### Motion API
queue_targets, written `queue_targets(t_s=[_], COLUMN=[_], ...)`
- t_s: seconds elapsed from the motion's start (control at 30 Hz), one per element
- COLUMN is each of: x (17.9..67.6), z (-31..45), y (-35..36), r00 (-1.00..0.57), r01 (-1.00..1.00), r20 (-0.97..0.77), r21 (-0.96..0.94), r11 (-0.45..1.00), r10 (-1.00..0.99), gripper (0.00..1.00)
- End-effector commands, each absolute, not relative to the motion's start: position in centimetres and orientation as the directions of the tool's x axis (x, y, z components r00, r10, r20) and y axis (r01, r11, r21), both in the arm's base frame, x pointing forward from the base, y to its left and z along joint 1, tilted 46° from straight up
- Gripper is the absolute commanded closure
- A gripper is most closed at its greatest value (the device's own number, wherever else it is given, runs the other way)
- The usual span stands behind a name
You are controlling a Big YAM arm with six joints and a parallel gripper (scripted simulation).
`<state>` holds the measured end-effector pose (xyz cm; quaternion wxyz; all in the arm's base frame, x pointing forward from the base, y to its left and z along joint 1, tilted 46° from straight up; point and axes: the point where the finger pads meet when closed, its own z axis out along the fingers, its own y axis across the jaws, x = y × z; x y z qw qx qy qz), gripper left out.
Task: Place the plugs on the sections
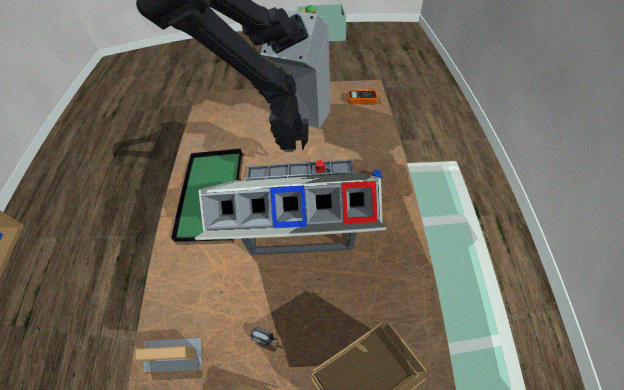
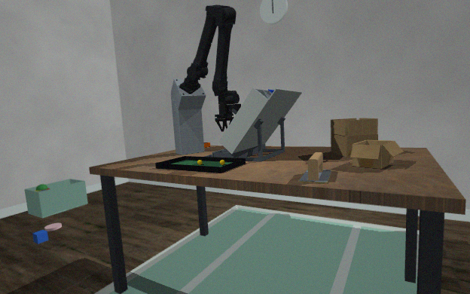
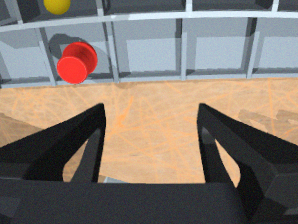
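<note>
Two plugs to track, and I have the red plug (image 3: 76, 63) ahead and to the left of my wrist camera, sitting on the flat front part of one section of the grey divided tray (image 3: 220, 50). My gripper (image 3: 151, 112) hangs above bare table (image 3: 153, 106), fingers spread roughly halfway, pinching nothing at all. One yellow marble (image 3: 56, 0) rests deeper in the row behind, in the section directly behind the red plug's in my wrist picture.

From the top view, my gripper (image 1: 291, 142) hovers just short of the tray's front edge, with the red plug (image 1: 320, 165) a little off to one side. The blue plug (image 1: 377, 173) sits at the end of the slanted cover (image 1: 246, 187), near the red-banded funnel (image 1: 359, 200). The blue-banded funnel (image 1: 289, 206) is the middle one of five.

In the exterior view, two yellow marbles (image 2: 199, 162) lie on the green marble tray (image 2: 185, 166) beside the rig, well below my gripper (image 2: 223, 124).
</note>
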<state>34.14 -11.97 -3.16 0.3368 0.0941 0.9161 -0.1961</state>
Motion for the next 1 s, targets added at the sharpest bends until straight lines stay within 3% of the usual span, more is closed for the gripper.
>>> queue_targets(t_s=[0.0,0.97], x=[33.9,30.1], z=[-1.7,7.7], y=[-14.3,-35.7], r00=[-0.768,-0.781], r01=[0.276,0.269], r20=[-0.640,-0.625], r21=[-0.336,-0.326], r11=[0.900,0.906], r10=[-0.003,0.007], gripper=[0.44,0.44])
